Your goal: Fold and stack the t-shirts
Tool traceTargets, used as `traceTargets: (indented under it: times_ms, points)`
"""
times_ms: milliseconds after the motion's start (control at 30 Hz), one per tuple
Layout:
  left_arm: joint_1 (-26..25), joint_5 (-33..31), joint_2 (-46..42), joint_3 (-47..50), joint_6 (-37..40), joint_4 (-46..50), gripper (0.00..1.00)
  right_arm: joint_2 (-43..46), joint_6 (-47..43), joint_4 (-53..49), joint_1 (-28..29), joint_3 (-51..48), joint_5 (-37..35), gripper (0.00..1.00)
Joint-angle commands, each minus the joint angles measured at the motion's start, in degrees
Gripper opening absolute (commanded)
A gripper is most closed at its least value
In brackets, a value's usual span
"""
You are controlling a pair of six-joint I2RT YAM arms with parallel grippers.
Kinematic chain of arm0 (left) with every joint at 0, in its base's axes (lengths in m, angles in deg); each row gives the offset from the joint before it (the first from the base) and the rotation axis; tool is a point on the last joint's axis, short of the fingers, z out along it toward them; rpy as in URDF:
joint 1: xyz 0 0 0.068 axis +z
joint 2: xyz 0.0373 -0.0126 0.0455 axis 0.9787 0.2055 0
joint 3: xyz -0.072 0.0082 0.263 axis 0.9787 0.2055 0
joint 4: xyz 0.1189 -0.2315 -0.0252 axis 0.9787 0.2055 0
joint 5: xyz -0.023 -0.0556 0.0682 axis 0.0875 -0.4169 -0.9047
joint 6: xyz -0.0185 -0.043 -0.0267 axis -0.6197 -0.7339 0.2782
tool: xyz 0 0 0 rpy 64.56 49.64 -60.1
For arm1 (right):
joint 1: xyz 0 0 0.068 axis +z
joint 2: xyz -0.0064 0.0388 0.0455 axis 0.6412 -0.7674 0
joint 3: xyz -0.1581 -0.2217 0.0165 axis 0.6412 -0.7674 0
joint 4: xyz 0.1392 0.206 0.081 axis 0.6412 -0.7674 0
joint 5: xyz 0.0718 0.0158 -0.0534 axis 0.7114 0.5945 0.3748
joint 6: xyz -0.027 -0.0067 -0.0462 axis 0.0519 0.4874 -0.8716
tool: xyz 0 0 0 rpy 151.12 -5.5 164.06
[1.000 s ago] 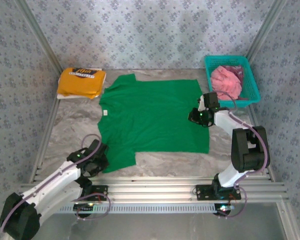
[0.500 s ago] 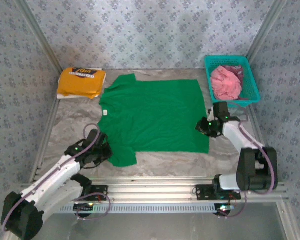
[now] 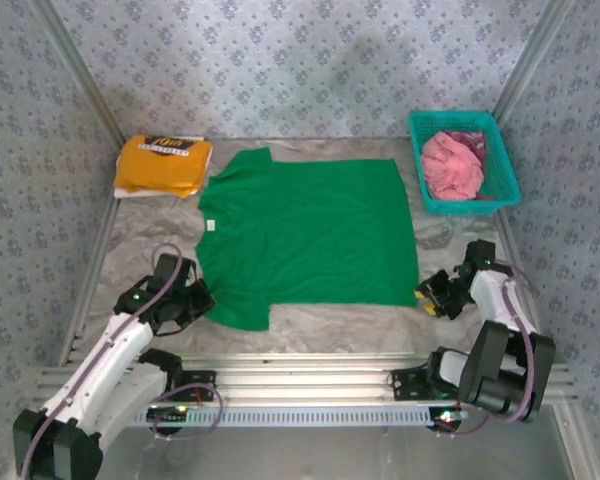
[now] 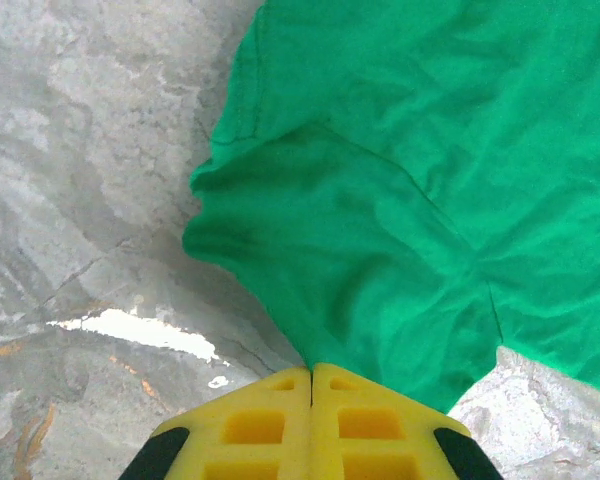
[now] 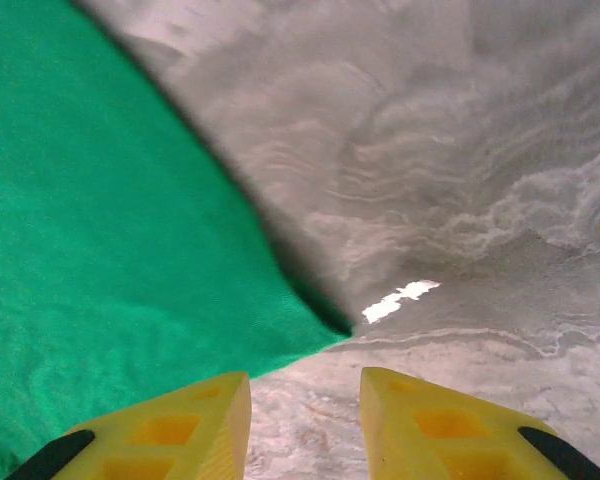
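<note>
A bright green t-shirt (image 3: 310,235) lies spread flat in the middle of the table. My left gripper (image 3: 198,300) is shut on its near-left sleeve; in the left wrist view the green cloth (image 4: 380,200) runs into the closed yellow tips (image 4: 312,368). Just off the shirt's near-right corner (image 5: 330,325), my right gripper (image 3: 427,298) stands open, its fingers (image 5: 305,378) holding nothing. A folded yellow-orange t-shirt (image 3: 163,163) with dark print lies at the far left. The pink t-shirt (image 3: 452,165) is bunched in the basket.
The teal plastic basket (image 3: 502,188) stands at the far right, against the patterned wall. Metal frame rails run along both sides and the near edge (image 3: 310,375). Bare grey marbled tabletop (image 3: 350,325) shows between the shirt's hem and the arm bases.
My right gripper has drawn back from the shirt's right edge to its near-right corner, and its jaws have opened. My left gripper has risen and shifted slightly toward the far side, still pinching the sleeve.
</note>
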Motion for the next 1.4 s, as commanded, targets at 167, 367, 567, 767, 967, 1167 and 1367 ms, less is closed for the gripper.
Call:
traceTargets:
  times_ms: [167,367,567,767,967,1167,1367]
  points:
    - [0.4,1.5,-0.8,-0.7,1.6,-2.0,0.00,-3.5,2.4,6.9,3.7,-3.7,-1.9,0.42]
    - [0.5,1.9,-1.0,0.7,1.1,-3.7,0.00,-3.5,3.0,15.2,3.7,-6.5,-3.5,0.49]
    - [0.5,2.2,-1.0,1.1,1.5,-5.3,0.00,-4.8,4.4,21.7,5.2,-8.2,-5.4,0.46]
    - [0.7,2.1,-2.1,1.8,1.2,-5.6,0.00,-4.1,7.8,26.2,7.0,-8.2,-6.9,0.49]
    - [0.9,2.7,-1.6,2.5,0.8,-7.3,0.00,-2.1,11.8,32.3,8.5,-10.2,-9.0,0.47]
    - [1.3,2.8,-1.5,2.6,1.2,-7.8,0.00,-1.3,10.7,32.6,8.2,-9.4,-10.4,0.45]
    - [1.7,2.8,-1.4,2.2,1.6,-7.8,0.00,-4.3,9.9,34.1,8.2,-6.7,-8.6,0.48]
